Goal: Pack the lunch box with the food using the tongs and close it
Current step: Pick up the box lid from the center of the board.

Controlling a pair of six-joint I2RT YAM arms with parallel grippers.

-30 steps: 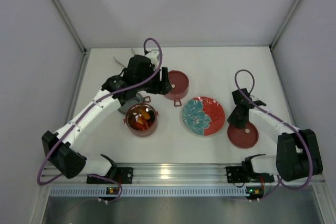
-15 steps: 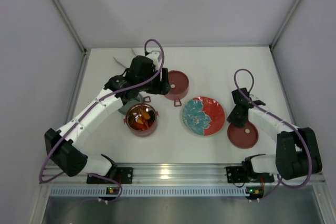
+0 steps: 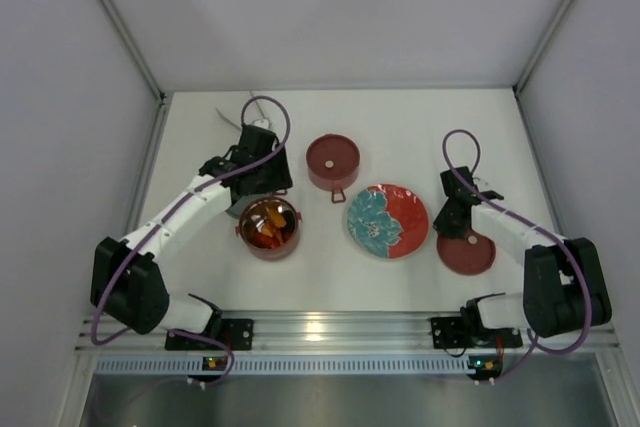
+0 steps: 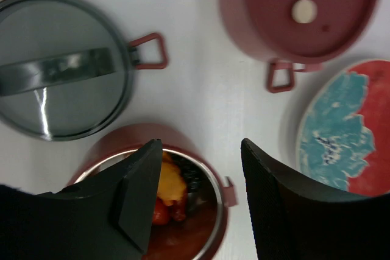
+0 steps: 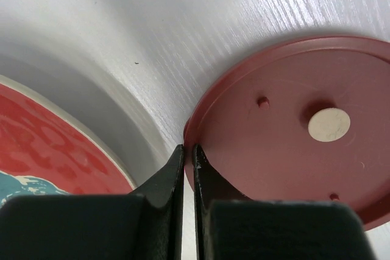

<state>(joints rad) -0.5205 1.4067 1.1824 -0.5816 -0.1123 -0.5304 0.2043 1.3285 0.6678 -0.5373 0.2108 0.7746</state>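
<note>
An open pink pot (image 3: 269, 227) of the lunch box holds the food (image 4: 169, 186): orange, red and dark pieces. The other pot (image 3: 333, 160) stands behind it with a maroon lid (image 4: 304, 10) on top. My left gripper (image 3: 262, 175) hovers open and empty between the two pots, its fingertips (image 4: 151, 150) over the open pot's rim (image 4: 214, 182). A loose maroon lid (image 3: 465, 252) lies flat at the right. My right gripper (image 5: 187, 150) is shut on its far-left rim (image 5: 201, 120). The tongs show only as a slim pale sliver (image 3: 224, 113) at the back left.
A red plate with a teal flower (image 3: 388, 220) lies between the open pot and the loose lid, close to my right gripper. A small grey round lid (image 4: 61, 65) sits under my left wrist, touching the open pot's far side. White walls close the table in.
My left gripper has drawn back left from above the lidded pot to above the grey lid. My right gripper has shut on the loose lid's rim, and the lid has shifted slightly.
</note>
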